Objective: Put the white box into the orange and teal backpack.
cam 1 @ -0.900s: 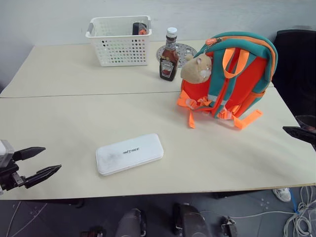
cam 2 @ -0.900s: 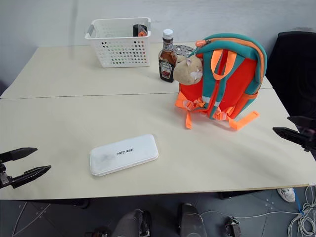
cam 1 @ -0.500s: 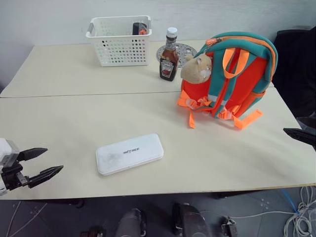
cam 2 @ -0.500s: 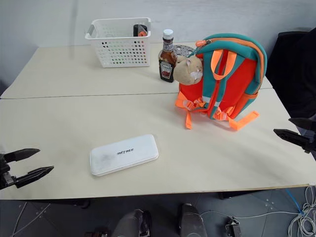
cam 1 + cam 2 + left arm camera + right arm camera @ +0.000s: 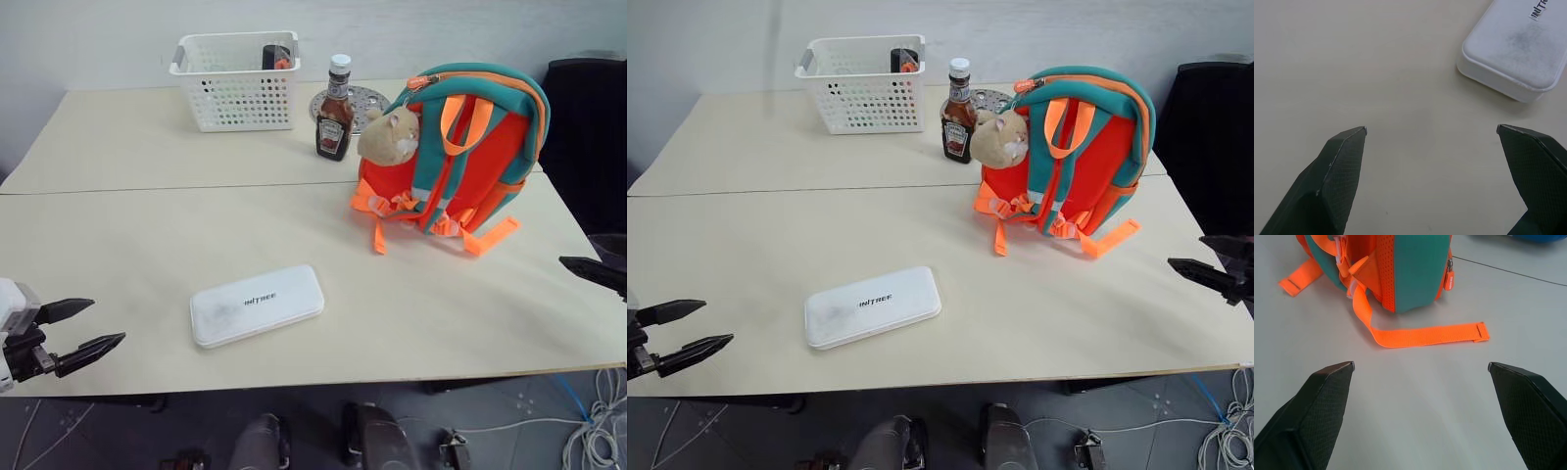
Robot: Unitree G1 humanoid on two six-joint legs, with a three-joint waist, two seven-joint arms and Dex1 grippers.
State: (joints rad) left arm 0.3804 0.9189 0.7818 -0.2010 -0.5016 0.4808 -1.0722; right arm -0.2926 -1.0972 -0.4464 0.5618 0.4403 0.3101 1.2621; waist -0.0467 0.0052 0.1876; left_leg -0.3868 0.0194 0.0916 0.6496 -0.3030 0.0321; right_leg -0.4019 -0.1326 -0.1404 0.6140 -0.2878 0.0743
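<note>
At the far left, over the near edge of the table (image 5: 118,225), the left gripper (image 5: 86,326) hangs with its two black fingers spread wide and nothing between them, pointing across the tabletop toward the middle. The white box (image 5: 257,305) lies flat on the table to the right of that gripper, apart from it, set at a slight slant with its dark lettering facing up; in the left wrist view one rounded end of the box (image 5: 1515,49) sits beyond the spread fingertips (image 5: 1347,147) and off to one side, with bare tabletop between them. Farther back on the table stands a white basket (image 5: 237,80) with a dark item inside it, and to its right a brown sauce bottle (image 5: 336,119) with a white cap stands upright in front of a round metal disc (image 5: 363,98). Right of the bottle the backpack (image 5: 460,157) stands upright on the table, orange with teal trim, its straps facing the near side, its loose orange strap ends trailing on the tabletop and a tan plush hamster (image 5: 390,135) hanging at its left shoulder. The box and the backpack are well apart. At the far right edge the right gripper (image 5: 1213,264) is also wide open and empty; in the right wrist view its fingers frame the foot of the backpack (image 5: 1410,269) and one flat orange strap (image 5: 1425,337) on the table, touching neither.
</note>
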